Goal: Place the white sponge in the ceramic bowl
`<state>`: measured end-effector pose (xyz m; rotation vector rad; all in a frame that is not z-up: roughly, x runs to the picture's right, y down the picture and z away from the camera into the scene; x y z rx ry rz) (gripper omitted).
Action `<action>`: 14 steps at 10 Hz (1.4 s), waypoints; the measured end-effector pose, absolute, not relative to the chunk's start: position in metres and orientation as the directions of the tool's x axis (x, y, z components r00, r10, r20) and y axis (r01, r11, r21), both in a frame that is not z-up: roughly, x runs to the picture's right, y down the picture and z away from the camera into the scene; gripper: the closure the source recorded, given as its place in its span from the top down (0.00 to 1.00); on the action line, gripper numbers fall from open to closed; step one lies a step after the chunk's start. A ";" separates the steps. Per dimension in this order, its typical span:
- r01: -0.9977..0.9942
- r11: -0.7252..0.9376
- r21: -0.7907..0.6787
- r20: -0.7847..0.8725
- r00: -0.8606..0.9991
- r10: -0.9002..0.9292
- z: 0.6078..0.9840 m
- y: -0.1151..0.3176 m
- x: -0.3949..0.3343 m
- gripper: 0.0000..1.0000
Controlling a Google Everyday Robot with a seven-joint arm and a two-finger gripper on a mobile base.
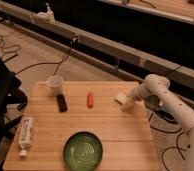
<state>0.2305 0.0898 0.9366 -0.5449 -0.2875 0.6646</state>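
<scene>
The white sponge (121,97) is over the right side of the wooden bench (115,135), toward the back edge. The gripper (128,104) is right up against the sponge, on its right side. The gripper is still open, so it is not holding the sponge yet. The sponge sits on the wood. The white arm (165,97) reaches in from the right. The green bowl (82,150) sits at the front of the bench, well apart from the sponge, and nothing is in it. A small orange-red thing (90,100) lies left of the sponge. Farther left are a flat black thing (62,103) and a white cup (55,84). A long white tube (25,135) lies by the left edge.
</scene>
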 end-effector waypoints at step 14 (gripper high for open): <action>-0.206 0.832 -0.515 0.317 0.856 0.408 0.837 0.060 0.171 0.07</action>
